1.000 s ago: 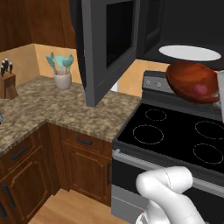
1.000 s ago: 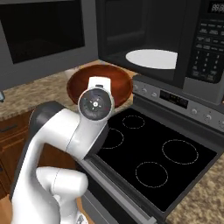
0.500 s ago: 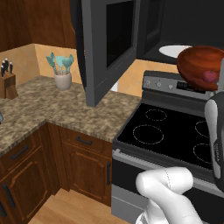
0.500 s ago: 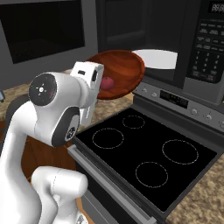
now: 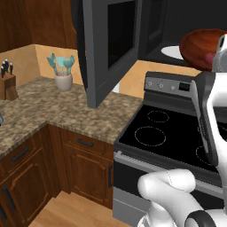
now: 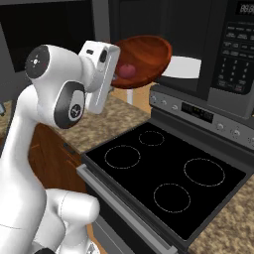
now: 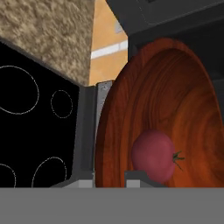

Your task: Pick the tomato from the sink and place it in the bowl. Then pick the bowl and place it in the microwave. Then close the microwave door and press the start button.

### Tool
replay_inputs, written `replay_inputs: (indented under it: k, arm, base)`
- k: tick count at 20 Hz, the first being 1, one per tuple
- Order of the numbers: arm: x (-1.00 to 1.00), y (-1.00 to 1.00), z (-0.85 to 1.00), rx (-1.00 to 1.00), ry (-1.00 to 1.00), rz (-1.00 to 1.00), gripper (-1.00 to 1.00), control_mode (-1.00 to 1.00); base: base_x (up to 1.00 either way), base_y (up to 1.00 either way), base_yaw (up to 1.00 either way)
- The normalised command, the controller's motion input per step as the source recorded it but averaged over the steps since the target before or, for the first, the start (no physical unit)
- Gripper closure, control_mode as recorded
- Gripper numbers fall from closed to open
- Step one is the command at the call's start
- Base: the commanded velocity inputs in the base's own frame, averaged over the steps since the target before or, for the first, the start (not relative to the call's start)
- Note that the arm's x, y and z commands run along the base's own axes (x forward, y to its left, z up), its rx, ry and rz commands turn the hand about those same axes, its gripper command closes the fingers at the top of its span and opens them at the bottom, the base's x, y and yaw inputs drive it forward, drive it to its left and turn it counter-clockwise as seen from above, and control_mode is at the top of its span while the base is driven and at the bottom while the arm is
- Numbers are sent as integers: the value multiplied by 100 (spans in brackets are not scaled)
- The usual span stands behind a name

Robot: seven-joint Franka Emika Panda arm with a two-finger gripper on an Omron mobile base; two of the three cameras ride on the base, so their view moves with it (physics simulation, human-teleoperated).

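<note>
My gripper (image 7: 109, 177) is shut on the rim of the reddish-brown bowl (image 7: 175, 100), one fingertip on each side of its edge. The tomato (image 7: 154, 155) lies inside the bowl, close to the held rim. The bowl (image 6: 145, 55) hangs tilted in the air above the stove's back panel, just in front of the microwave (image 6: 233, 39) opening, with the tomato (image 6: 127, 70) in it. The white round plate (image 6: 184, 67) sits inside, behind the bowl. The microwave door (image 5: 104, 48) stands swung open at the left, and the bowl (image 5: 205, 44) is near the plate (image 5: 170, 51). The sink is out of view.
A black-topped stove (image 6: 168, 168) lies under the bowl, its control panel (image 5: 170, 85) below the microwave. On the granite counter (image 5: 53, 106) to the left stand a utensil holder (image 5: 63, 75) and a knife block (image 5: 6, 82).
The arm has swung up and carried the bowl, tomato inside, higher and toward the open microwave. The grip has stayed the same.
</note>
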Motion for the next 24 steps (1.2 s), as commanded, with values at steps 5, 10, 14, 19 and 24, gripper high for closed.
replay_inputs:
  k: [5, 10, 14, 19, 24]
  arm:
    - [52, -13, 13, 0, 0, -4, 100, -100]
    - [49, -27, 0, 0, 0, 0, 100, -100]
    - [53, -31, 0, 0, 0, 0, 100, -100]
    - [65, -33, 0, 0, 5, 0, 100, -100]
    - [63, -39, -3, 0, 10, 0, 100, -100]
  base:
    - [0, 0, 0]
    - [0, 0, 0]
    - [0, 0, 0]
    - [0, 0, 0]
    - [0, 0, 0]
